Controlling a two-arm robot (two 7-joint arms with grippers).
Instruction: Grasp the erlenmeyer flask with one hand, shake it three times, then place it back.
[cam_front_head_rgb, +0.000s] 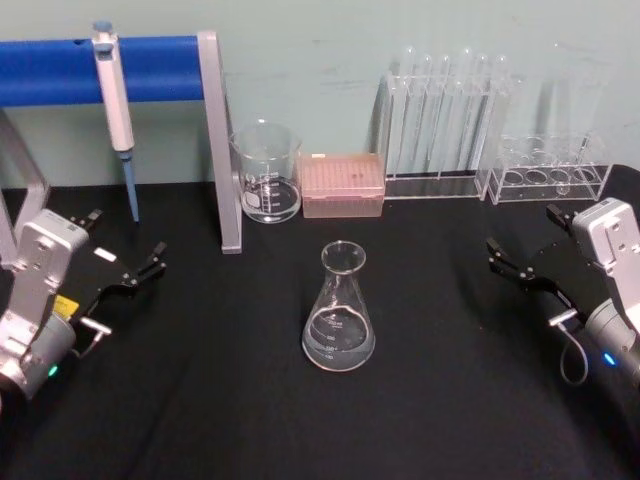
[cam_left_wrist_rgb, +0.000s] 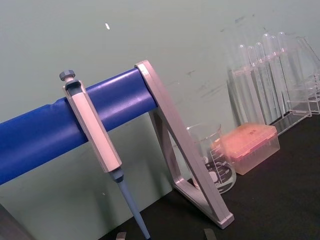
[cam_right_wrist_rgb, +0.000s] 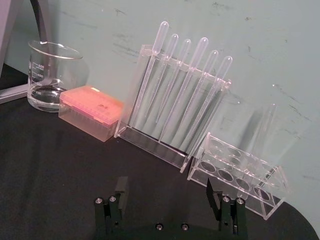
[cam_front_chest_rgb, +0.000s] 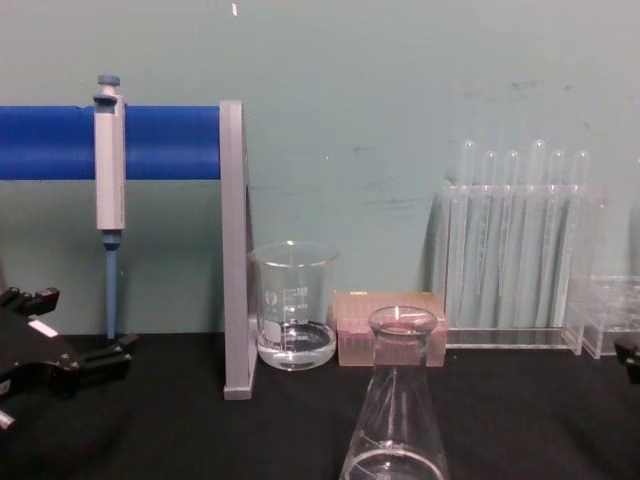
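Note:
The erlenmeyer flask (cam_front_head_rgb: 338, 320) stands upright on the black table, midway between my two arms, with a little clear liquid in its base. The chest view shows the flask (cam_front_chest_rgb: 395, 420) close up, low and in the middle. My left gripper (cam_front_head_rgb: 125, 240) rests at the table's left side, open, with nothing between its fingers, well apart from the flask. It also appears in the chest view (cam_front_chest_rgb: 75, 325). My right gripper (cam_front_head_rgb: 525, 232) sits at the table's right side, likewise open and holding nothing. The right wrist view has its fingers (cam_right_wrist_rgb: 120, 187) spread wide over bare table.
Behind the flask stand a glass beaker (cam_front_head_rgb: 266, 172) holding some liquid and a pink tip box (cam_front_head_rgb: 342, 184). A clear rack of test tubes and a low tube rack (cam_front_head_rgb: 545, 170) are at the back right. A pipettor (cam_front_head_rgb: 115, 100) hangs on the blue stand (cam_front_head_rgb: 150, 68) at the back left.

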